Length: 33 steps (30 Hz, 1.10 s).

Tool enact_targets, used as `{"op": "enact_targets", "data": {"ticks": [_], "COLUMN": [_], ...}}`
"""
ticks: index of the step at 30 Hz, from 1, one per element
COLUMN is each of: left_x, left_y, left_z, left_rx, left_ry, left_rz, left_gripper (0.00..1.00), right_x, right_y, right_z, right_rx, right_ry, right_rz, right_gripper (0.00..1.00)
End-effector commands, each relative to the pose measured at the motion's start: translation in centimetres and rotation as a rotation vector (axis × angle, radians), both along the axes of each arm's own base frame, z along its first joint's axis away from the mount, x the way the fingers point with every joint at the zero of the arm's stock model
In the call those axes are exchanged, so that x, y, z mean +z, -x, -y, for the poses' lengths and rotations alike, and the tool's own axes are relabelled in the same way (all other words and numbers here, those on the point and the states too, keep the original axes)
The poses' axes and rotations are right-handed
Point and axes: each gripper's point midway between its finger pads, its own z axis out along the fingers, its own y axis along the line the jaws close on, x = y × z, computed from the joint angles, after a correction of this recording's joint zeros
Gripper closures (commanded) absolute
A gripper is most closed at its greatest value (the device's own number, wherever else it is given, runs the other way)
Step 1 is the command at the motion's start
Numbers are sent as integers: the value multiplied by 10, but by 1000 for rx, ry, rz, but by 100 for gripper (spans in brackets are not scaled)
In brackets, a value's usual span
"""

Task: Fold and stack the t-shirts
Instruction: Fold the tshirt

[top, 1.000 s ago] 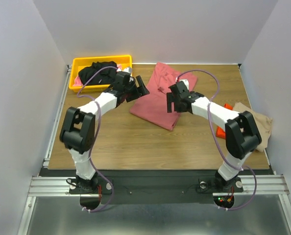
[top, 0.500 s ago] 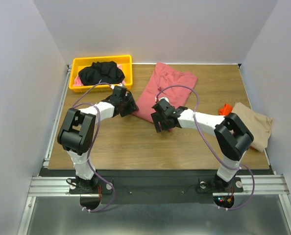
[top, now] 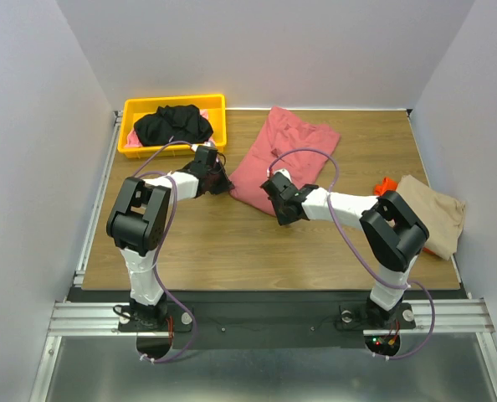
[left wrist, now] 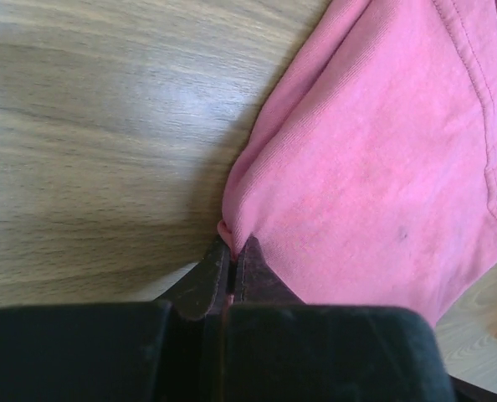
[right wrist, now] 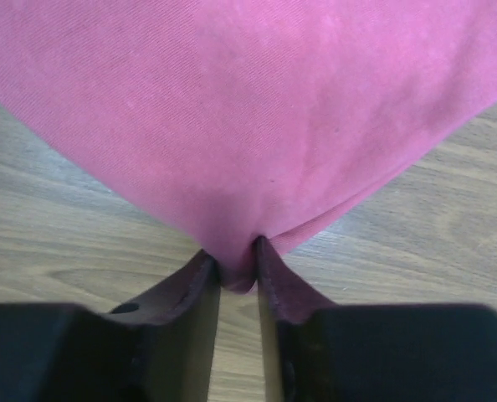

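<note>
From above, the soft dusty-red t-shirt [top: 269, 163] lies mid-way across the wood-grain counter [top: 232, 251], its long axis running from the far edge toward the near left. The left claw [top: 222, 181] and right claw [top: 275, 201] sit at its two near corners. A crumpled black t-shirt [top: 173, 126] fills the yellow bin [top: 135, 107], and a tan t-shirt [top: 437, 213] lies at the right edge.

Left wrist: the claw pinches a bunched, fine-knit corner.

Right wrist: the claw pinches a pointed fold of cloth.

The red shirt [left wrist: 382, 167] pinched in the left gripper [left wrist: 232, 254] is matt, finely ribbed knit cloth. The gripper itself looks matt black and smooth. Beside it, the table [left wrist: 89, 126] is smooth wood grain with a soft sheen.
</note>
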Motion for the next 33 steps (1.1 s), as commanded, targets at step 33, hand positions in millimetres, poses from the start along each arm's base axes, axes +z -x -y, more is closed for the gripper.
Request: {"op": "enact_targets", "data": {"ticks": [33], "left_x": [186], "left_y": [70], "left_z": [-18], "left_rx": [145], "left_ry": [134], "left_rz": [352], "left_gripper": [100], "right_x": [146], "right_y": [58], "right_z": [-15], "right_rx": [-16], "right_ry": [-244], "right_rz": [228], "right_gripper": [100]}}
